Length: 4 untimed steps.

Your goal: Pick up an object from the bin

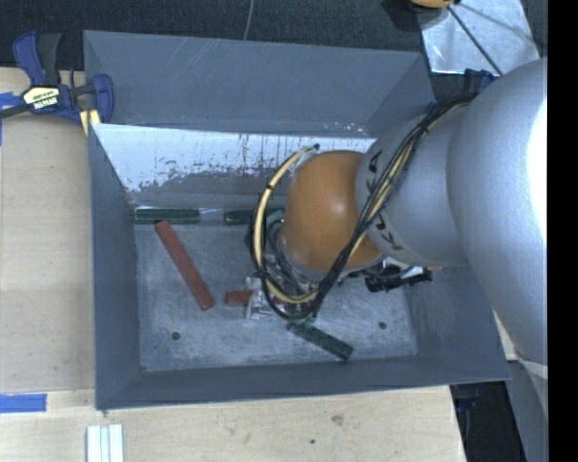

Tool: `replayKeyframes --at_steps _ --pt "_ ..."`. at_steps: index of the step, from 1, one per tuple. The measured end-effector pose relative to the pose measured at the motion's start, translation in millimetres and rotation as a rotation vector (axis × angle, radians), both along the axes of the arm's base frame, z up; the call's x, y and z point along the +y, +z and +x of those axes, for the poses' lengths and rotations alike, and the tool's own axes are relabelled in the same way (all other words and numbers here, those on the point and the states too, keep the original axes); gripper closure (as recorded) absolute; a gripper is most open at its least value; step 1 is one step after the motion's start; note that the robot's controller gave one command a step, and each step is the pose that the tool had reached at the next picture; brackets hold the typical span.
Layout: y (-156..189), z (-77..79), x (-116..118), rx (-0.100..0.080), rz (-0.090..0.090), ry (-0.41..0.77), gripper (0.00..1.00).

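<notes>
My gripper [259, 303] is low over the middle of the bin floor, mostly hidden beneath the arm's orange cover and cables. Just to its left, touching or nearly touching it, lies a small reddish-brown block [236, 298]. A dark green flat stick [320, 339] lies slanted just below and to the right of the gripper, partly under the cables. Further left, a long reddish-brown stick [184, 265] lies diagonally on the floor.
Two shorter dark green rods lie end to end with a gap between them along the foot of the back wall, the right one passing behind the cables. The arm covers the bin's right half. Bare floor shows at the front left.
</notes>
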<state>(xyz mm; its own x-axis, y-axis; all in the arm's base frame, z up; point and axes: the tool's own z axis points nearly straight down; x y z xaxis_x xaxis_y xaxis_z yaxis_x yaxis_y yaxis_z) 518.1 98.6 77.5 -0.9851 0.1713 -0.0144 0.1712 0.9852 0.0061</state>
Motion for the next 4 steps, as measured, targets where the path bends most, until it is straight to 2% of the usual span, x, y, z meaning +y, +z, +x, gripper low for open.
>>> replayKeyframes --at_steps 1,2,3,4 --pt "78 24.7 -8 0.005 -0.003 0.028 0.00" --pt "73 22.6 -8 0.013 -0.003 0.028 0.00" --pt "0 -11.0 -18 -0.013 0.000 -0.022 1.00" --pt "0 -11.0 -18 -0.012 0.000 -0.022 1.00"
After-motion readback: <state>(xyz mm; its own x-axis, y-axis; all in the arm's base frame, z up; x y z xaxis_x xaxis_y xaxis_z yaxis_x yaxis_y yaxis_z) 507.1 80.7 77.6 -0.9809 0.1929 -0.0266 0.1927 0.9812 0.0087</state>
